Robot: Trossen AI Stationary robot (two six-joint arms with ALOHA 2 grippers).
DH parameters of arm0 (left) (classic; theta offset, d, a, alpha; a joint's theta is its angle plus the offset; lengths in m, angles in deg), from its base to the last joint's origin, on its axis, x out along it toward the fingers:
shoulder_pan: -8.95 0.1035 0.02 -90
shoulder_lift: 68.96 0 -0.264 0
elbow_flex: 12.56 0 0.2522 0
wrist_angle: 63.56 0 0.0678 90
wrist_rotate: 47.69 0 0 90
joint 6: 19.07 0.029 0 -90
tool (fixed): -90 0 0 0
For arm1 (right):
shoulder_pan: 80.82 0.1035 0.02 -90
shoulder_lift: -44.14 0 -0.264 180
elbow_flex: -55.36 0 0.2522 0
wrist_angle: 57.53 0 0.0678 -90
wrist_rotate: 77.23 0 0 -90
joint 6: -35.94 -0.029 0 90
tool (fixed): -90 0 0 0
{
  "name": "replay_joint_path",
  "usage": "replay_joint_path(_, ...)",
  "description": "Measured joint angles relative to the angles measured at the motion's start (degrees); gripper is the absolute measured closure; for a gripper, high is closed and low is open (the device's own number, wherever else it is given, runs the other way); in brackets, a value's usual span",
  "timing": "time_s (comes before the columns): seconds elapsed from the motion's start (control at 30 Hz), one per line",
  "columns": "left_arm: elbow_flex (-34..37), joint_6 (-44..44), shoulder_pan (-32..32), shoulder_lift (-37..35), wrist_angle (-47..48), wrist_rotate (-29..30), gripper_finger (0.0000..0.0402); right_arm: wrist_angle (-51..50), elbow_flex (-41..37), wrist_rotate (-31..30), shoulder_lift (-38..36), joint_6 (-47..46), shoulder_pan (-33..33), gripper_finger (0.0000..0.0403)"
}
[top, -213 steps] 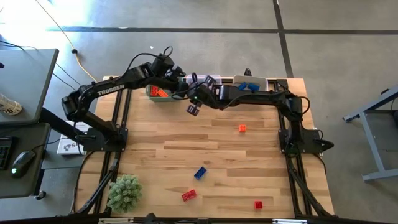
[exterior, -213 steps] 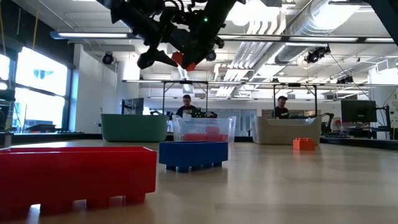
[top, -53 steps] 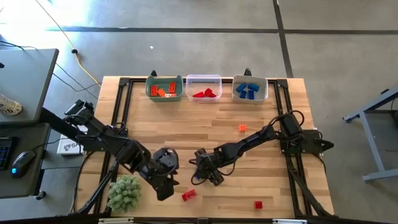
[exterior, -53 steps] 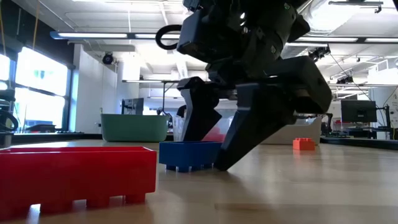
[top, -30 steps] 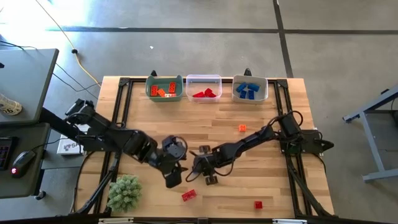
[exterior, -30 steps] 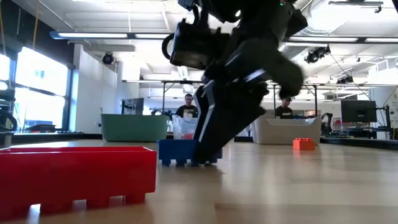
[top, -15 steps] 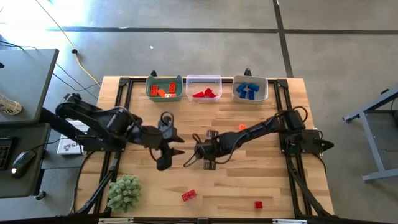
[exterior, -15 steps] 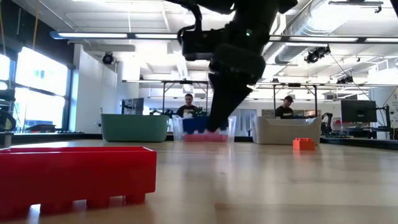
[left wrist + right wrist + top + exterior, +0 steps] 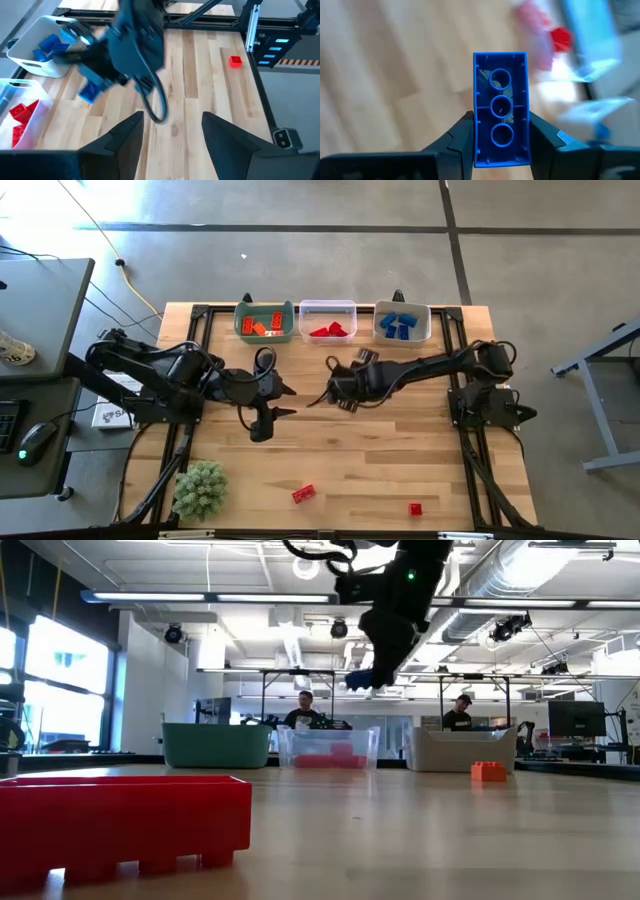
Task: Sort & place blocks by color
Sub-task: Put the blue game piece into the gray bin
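A small blue plastic studded brick [image 9: 500,109], its hollow underside facing the wrist camera, sits pinched between the two dark fingers of the right gripper [image 9: 500,145], which is closed on the brick's long sides. Seen from above, the right gripper [image 9: 345,390] hangs over the middle of the light wooden bench [image 9: 400,470], just in front of the row of bins, and in the low view the brick [image 9: 358,679] is carried well clear of the surface.

The left gripper [image 9: 270,402] hovers near it, over the bench's left-centre, its fingers [image 9: 125,137] spread apart and holding nothing.

Along the far edge stand three bins: a green bin [image 9: 243,332] with orange bricks [image 9: 260,325], a clear bin [image 9: 305,308] with red bricks [image 9: 330,330], and a white bin [image 9: 427,320] with blue bricks [image 9: 399,325].

Loose pieces remain on the bench: a red brick [image 9: 303,494] near the front edge, a smaller red brick [image 9: 415,508] toward the front right corner, and an orange brick [image 9: 488,771] visible in the low view, resting on the surface near the white bin. A green spiky plant-like ball [image 9: 201,489] sits at the front left corner.

Two people [image 9: 303,712] are seated at workstations in the room beyond.
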Motion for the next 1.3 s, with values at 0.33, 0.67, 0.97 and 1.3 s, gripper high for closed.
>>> replay_joint_path(0.33, 0.0, -0.6, 0.34, 0.07, 0.69, 0.71, 0.0212, -11.48, -0.02, -7.96, -6.42, -9.2, -10.38, 0.0291)
replay_joint_path(0.67, 0.0, -0.72, 0.34, 0.63, 0.77, 0.41, 0.0212, -18.84, -0.04, -1.28, -7.38, -8.08, -29.1, 0.0291)
replay_joint_path(0.97, 0.0, -0.72, 0.34, 0.63, 0.71, 0.49, 0.0212, -15.25, -0.04, 11.98, -6.96, 2.31, -45.01, 0.0291)
replay_joint_path(1.3, 0.02, -0.72, 0.34, 0.63, -0.06, 1.04, 0.0212, -11.04, -0.04, 21.51, -2.32, 7.44, -52.89, 0.0281)
